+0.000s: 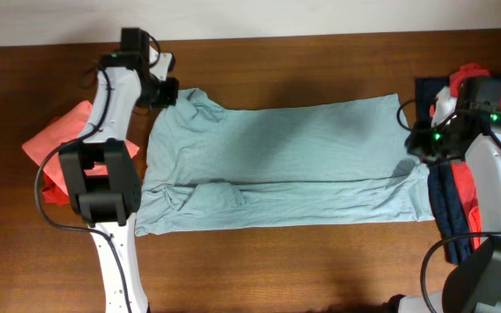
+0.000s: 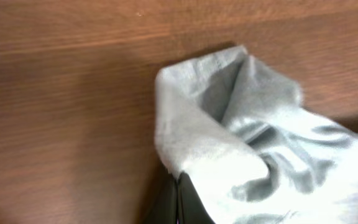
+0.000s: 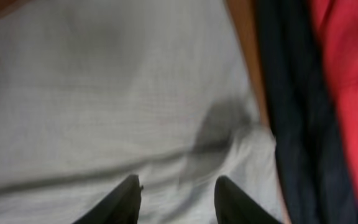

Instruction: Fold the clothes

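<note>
The large pale grey-blue shirt (image 1: 294,156) lies spread flat across the middle of the table. My left gripper (image 1: 167,92) is at its far left corner. In the left wrist view the gripper (image 2: 179,178) is shut, with a bunched corner of the shirt (image 2: 253,143) pinched at the fingertips. My right gripper (image 1: 418,146) hovers at the shirt's right edge. In the right wrist view this gripper (image 3: 178,185) stands open just above the shirt (image 3: 104,93), holding nothing. A shallow crease runs under its fingers.
A coral-red garment (image 1: 59,139) lies on the left, partly under the left arm. A dark navy garment (image 1: 446,196) and a red one (image 1: 465,178) are piled on the right, beside the right gripper, with navy (image 3: 291,93) and red (image 3: 347,74) close by. Bare wooden table (image 1: 303,269) runs along the front.
</note>
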